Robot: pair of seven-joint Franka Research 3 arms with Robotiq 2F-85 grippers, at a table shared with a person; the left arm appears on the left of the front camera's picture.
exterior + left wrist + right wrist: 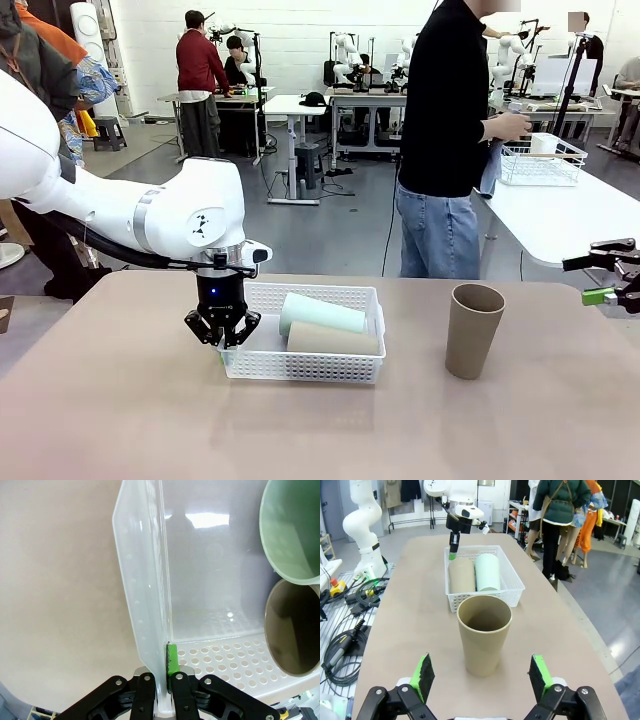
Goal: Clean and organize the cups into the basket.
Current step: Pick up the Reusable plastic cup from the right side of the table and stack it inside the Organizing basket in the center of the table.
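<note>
Both fingers of my left gripper [164,672] pinch the white lattice basket's [300,372] end wall mid-table [120,400]; a mint tumbler [322,312] and a tan tumbler [332,340] lie inside. My right gripper [481,672] stands spread at the table's right edge, facing the upright tan tumbler [473,330].

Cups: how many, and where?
3. One mint cup and one tan cup lie in the basket; a second tan cup stands upright on the table, right of it.

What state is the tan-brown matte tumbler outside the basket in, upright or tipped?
Upright. The tan-brown matte tumbler stands on its narrow base, mouth up, apart from the white lattice plastic basket.
</note>
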